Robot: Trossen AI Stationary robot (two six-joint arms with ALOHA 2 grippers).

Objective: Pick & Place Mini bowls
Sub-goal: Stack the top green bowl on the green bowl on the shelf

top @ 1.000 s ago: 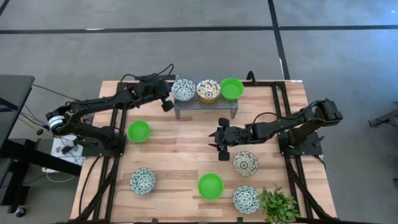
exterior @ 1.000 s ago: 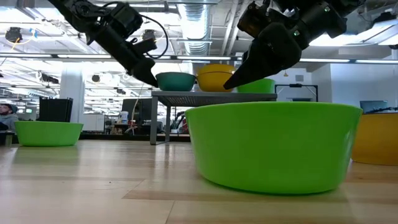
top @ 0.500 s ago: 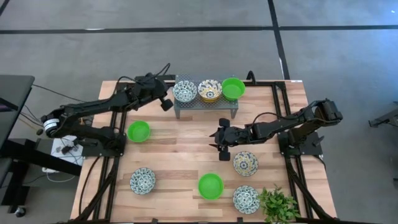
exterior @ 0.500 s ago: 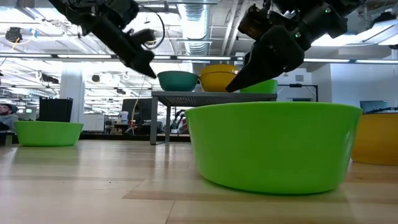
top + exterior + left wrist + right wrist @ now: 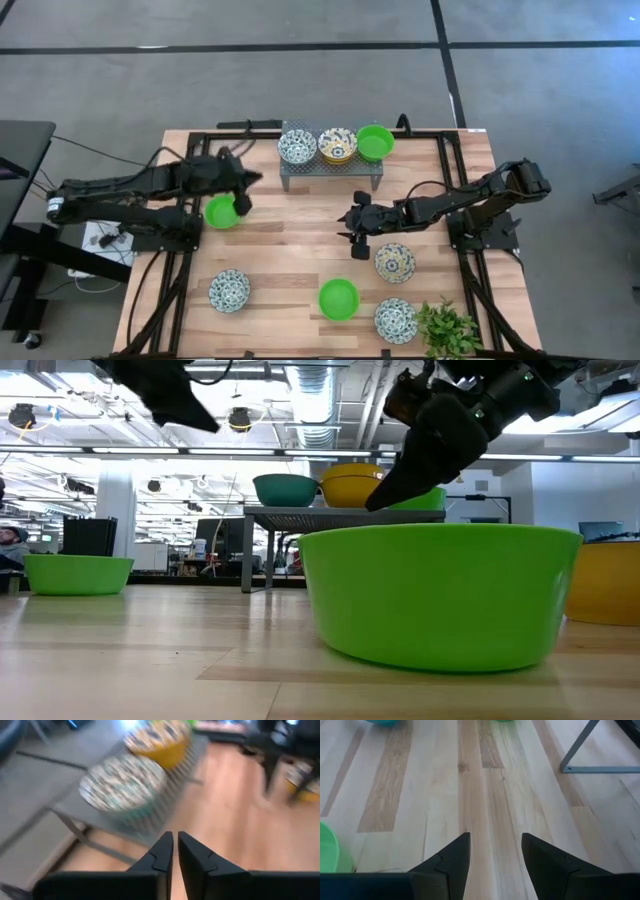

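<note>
Three mini bowls stand on a small grey rack [image 5: 330, 166] at the far edge: blue-and-white [image 5: 297, 146], yellow [image 5: 337, 145] and green [image 5: 374, 142]. On the table stand a green bowl [image 5: 222, 211] at the left, a yellow patterned bowl [image 5: 395, 262], a blue-and-white bowl [image 5: 229, 290], a green bowl [image 5: 338, 298] and another blue-and-white bowl [image 5: 396, 320]. My left gripper [image 5: 243, 197] hangs high beside the left green bowl. Its fingers [image 5: 161, 852] stand almost together with nothing between them. My right gripper [image 5: 357, 231] stands open over bare wood at mid-table.
A green leafy plant [image 5: 447, 330] stands at the near right corner. The rack's legs [image 5: 585, 750] rise just beyond my right gripper. Bare wood [image 5: 290, 235] lies between the rack and the near row of bowls.
My left gripper has drawn back from the rack's left end, toward the table's left and near edge, and has risen. It now stands by the left green bowl. The blue-and-white bowl stays on the rack. My right arm has kept still.
</note>
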